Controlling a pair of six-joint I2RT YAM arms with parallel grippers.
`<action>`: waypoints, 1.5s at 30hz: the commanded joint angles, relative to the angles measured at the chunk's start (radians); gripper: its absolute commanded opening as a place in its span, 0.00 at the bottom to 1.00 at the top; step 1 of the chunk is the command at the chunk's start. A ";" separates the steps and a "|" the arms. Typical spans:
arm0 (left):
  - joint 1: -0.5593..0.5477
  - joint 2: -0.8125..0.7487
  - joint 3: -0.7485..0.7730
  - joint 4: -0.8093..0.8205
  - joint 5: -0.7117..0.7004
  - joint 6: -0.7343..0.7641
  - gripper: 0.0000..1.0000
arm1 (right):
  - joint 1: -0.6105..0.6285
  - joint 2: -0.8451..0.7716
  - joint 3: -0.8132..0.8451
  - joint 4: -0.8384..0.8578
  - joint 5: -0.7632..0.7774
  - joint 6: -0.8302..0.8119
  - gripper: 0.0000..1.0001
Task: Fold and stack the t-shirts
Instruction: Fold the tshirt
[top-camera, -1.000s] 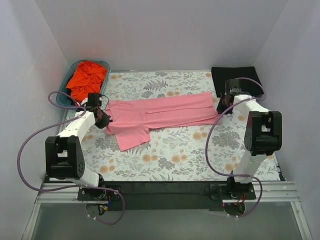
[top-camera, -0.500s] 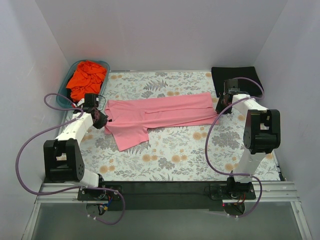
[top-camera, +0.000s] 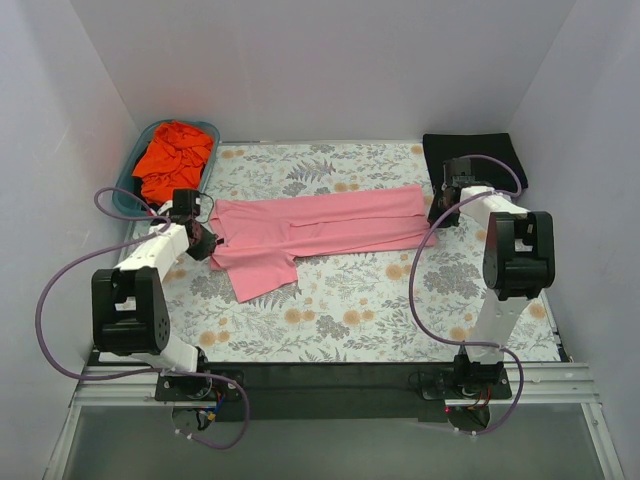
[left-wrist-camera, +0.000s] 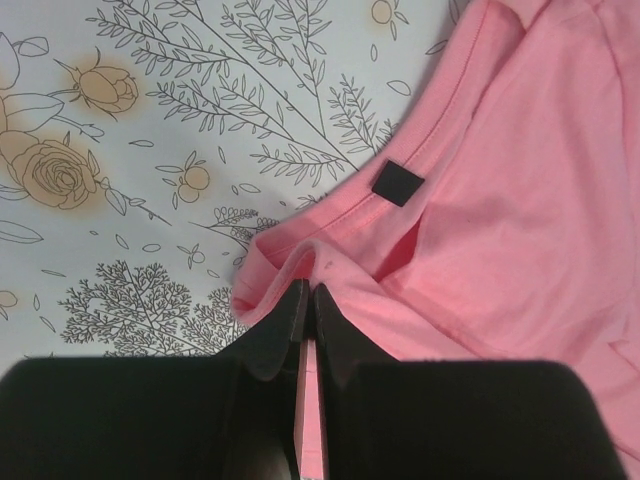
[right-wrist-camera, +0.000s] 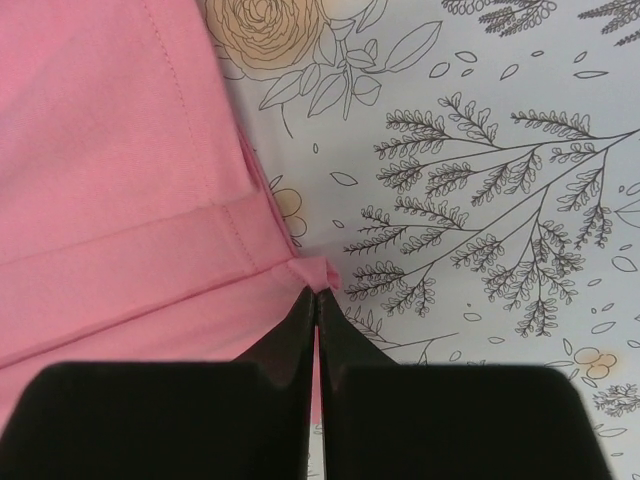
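The light pink cotton t-shirt (top-camera: 320, 226) lies folded lengthwise across the floral-printed counter (top-camera: 380, 300). The left hand (left-wrist-camera: 308, 305) pinches its collar edge, and the right hand (right-wrist-camera: 316, 300) pinches a hem corner. An orange-red t-shirt (top-camera: 172, 158) sits crumpled in the teal plastic basket (top-camera: 212, 130). A black t-shirt (top-camera: 480, 155), seemingly folded, lies at the far right corner.

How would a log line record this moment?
left fingers: shut on pink t-shirt near collar | right fingers: shut on its hem | orange-red t-shirt: in basket
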 joint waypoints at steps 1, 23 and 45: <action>0.010 0.012 0.005 0.026 -0.048 0.015 0.00 | 0.000 0.016 0.043 0.026 0.003 -0.014 0.04; -0.125 -0.383 -0.169 -0.146 0.138 0.044 0.73 | 0.431 -0.354 -0.200 0.166 -0.246 -0.011 0.54; -0.309 -0.262 -0.377 -0.004 0.103 -0.117 0.46 | 0.774 -0.016 -0.256 0.552 -0.373 0.325 0.51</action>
